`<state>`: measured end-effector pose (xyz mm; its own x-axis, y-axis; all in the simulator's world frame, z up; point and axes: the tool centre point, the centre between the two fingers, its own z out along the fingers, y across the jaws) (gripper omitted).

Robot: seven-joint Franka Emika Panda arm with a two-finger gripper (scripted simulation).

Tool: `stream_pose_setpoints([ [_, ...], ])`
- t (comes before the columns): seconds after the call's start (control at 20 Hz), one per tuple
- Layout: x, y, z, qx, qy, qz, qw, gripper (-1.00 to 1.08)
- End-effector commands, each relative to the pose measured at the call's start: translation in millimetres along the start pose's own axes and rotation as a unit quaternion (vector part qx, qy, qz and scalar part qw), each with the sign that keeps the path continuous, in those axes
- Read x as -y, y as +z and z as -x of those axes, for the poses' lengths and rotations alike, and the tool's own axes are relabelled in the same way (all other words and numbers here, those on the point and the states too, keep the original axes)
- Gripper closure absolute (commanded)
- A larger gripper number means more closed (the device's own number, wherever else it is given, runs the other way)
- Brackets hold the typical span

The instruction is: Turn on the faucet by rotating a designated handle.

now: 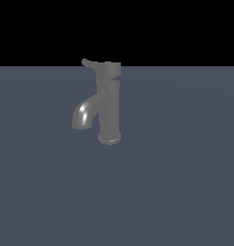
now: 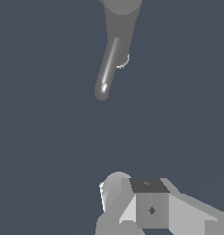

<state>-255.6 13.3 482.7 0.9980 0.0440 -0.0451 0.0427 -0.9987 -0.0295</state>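
Note:
The faucet (image 1: 109, 108) is a dark grey glossy tap. It stands upright on a flared round base, with a short curved spout (image 1: 84, 114) bending down toward the exterior view's left. The handle (image 1: 89, 63) is a thin lever sticking out from the cap atop the column, also toward the exterior view's left. My gripper does not show in the exterior view. The wrist view looks down on the faucet (image 2: 119, 18), where a long part with a highlight (image 2: 107, 69) juts from the column. Light grey parts of my gripper (image 2: 132, 197) show at the picture's edge, well apart from the faucet. Their jaw state is unclear.
The faucet stands on a flat blue-grey surface (image 1: 176, 192) that runs back to a black background. Nothing else shows on it.

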Motion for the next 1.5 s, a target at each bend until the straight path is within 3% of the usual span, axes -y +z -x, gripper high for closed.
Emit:
stream_pose_setpoints([
  [0.0, 0, 0, 0, 0.0, 0.0, 0.0, 1.0, 1.08],
  [0.55, 1, -10, -6, -0.019, -0.004, 0.024, 0.9995, 1.08],
  [1.0, 2, -9, -15, -0.018, 0.016, 0.017, 0.9996, 1.08],
  [1.45, 4, -9, -45, -0.016, 0.084, -0.004, 0.9964, 1.08],
])
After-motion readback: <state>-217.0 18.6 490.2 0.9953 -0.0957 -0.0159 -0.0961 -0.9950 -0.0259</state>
